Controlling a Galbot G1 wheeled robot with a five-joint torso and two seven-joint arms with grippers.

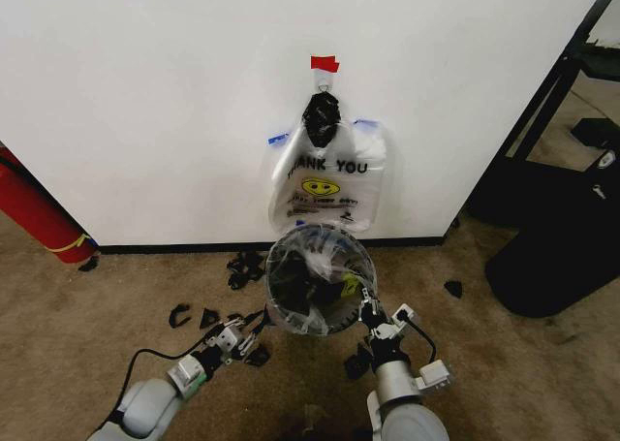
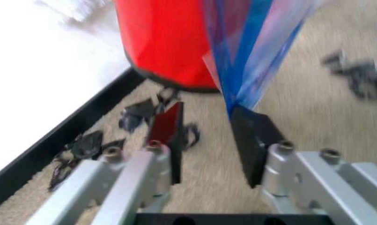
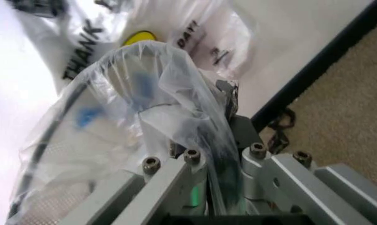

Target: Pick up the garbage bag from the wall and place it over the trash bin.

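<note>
Bag over the bin, right pincer at the rim!
Right gripper [image 3: 216, 154] pinches the garbage bag [image 1: 320, 267] draped across the trash bin [image 2: 169, 42]; left gripper [image 2: 210, 145] is partly open, blue film just beyond one finger.

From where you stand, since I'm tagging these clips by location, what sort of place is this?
Probably an indoor test or lab space, not a home: a bare white wall with a black base strip, beige carpet strewn with black scraps, and a bunch of bags taped up above a small trash bin.
</note>
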